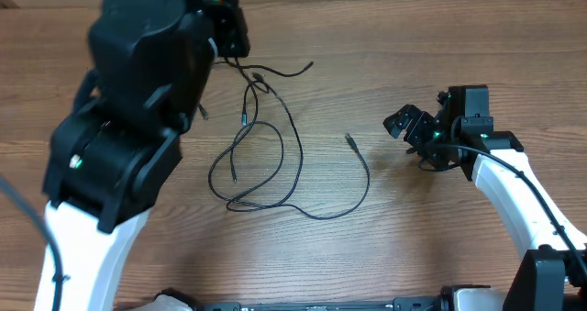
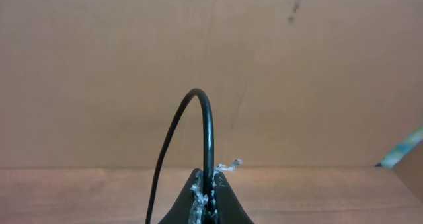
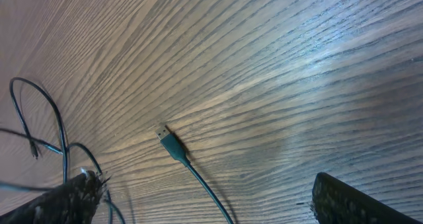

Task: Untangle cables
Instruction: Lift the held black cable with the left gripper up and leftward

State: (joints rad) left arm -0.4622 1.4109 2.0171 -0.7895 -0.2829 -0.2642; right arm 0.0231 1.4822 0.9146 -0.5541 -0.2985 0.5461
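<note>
Several thin black cables [image 1: 301, 155] lie in loose, overlapping loops on the wooden worktop [image 1: 440, 247], roughly midway between the two arms. The left fingers [image 2: 221, 207] are pinched together on one cable, which arches up out of them in the left wrist view. Overhead, that strand leads from the far side of the tangle up to them. The right fingers [image 3: 357, 204] stand wide apart and hold nothing, just right of a free plug end [image 3: 170, 143] lying flat on the wood.
</note>
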